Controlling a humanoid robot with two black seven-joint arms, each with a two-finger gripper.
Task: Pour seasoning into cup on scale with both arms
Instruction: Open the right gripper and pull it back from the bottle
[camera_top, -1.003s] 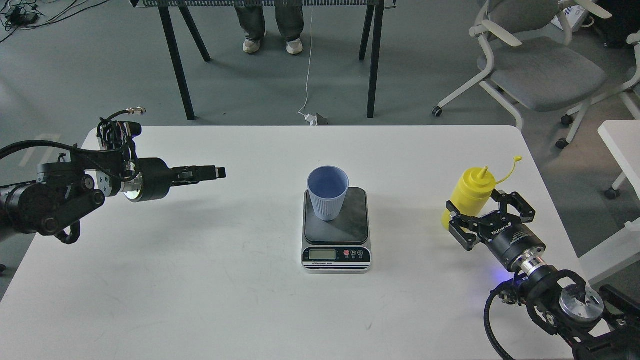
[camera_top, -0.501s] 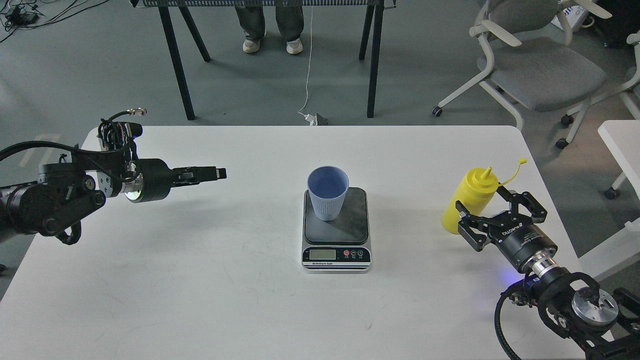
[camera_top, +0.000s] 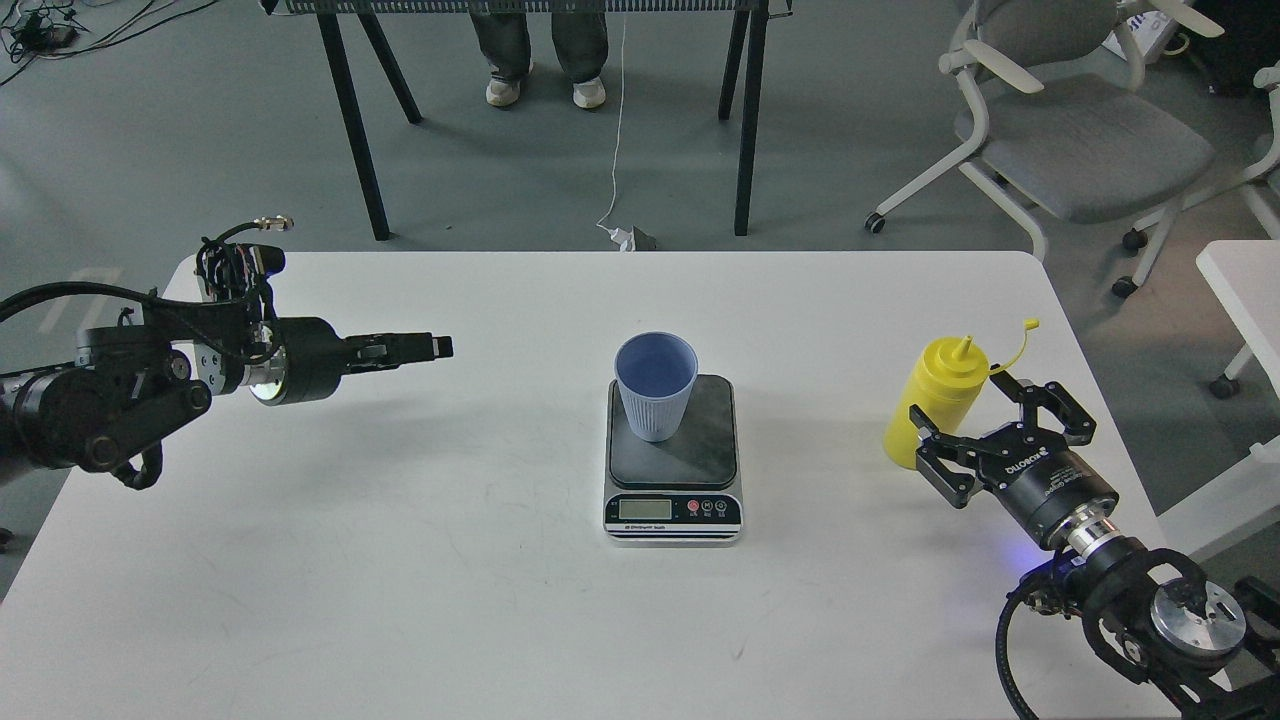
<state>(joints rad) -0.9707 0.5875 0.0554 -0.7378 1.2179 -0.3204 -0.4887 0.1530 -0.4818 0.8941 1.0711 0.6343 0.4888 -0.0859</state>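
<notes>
The room is bright with soft, even light from above. The white table (camera_top: 400, 560) has no glare and the shadows on it are pale and fuzzy. A soft shadow lies under the left arm (camera_top: 150, 385). A small blue glow shines beside the right arm (camera_top: 1120, 570). Everything looks sharp and clear.

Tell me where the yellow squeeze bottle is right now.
In the head view, the yellow plastic squeeze bottle stands upright on the white table's right side, well right of the grey kitchen scale, just ahead of the open right gripper.
</notes>
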